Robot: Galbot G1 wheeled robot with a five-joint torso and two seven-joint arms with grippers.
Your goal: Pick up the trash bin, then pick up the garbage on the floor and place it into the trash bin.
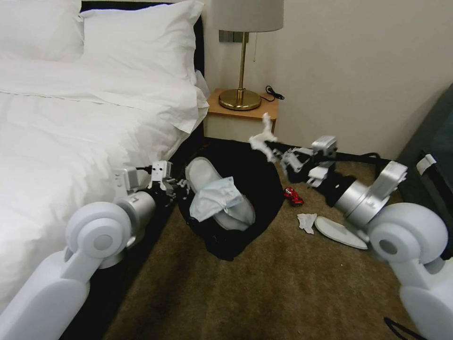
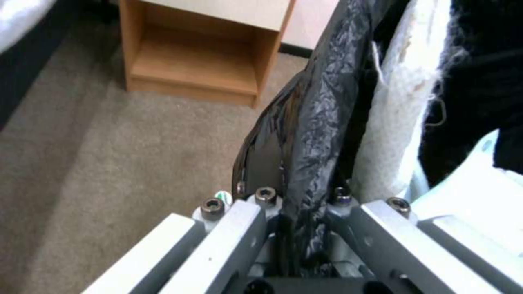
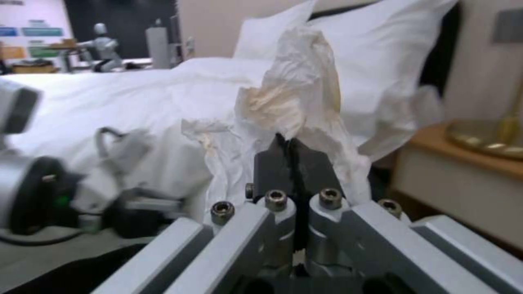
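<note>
On the tan short-pile carpet lie a flat white slipper, a crumpled white tissue and a crushed red can. Left gripper is clamped on the rim of the round black trash bin (liner pinched, visible from the left wrist), bin tilted beside the bed, holding another slipper. Right gripper pinches a white tissue wad just above the bin's far rim.

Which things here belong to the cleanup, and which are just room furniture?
Job: round black mesh trash bin, gripped at its rim by left hand; crumpled white tissue in right hand; crushed red can, white flat slipper, small white tissue on carpet.
Not job: white bed, brass lamp, wooden nightstand.
</note>
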